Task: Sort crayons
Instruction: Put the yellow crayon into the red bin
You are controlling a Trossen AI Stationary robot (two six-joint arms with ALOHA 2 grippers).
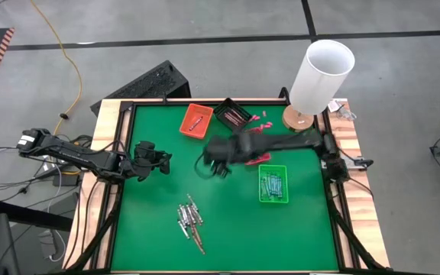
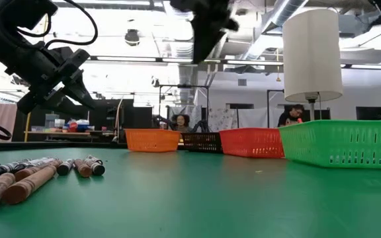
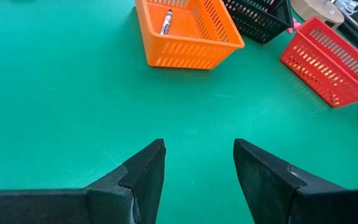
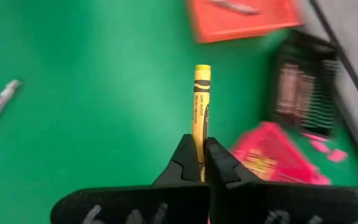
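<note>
Between the orange tray (image 1: 195,120) and green tray (image 1: 273,185), the right end effector (image 4: 202,163) grips a yellow crayon (image 4: 201,109).

Bright overhead light; motion-blurred right arm (image 1: 281,143)

a green-topped table (image 1: 151,229) with wooden edges carries a loose heap of crayons (image 1: 190,221) near its front, an orange tray (image 1: 195,121), a black tray (image 1: 231,114), a red tray (image 3: 329,62), a green tray (image 1: 273,184), and what look like pink bits (image 1: 257,118).
</note>
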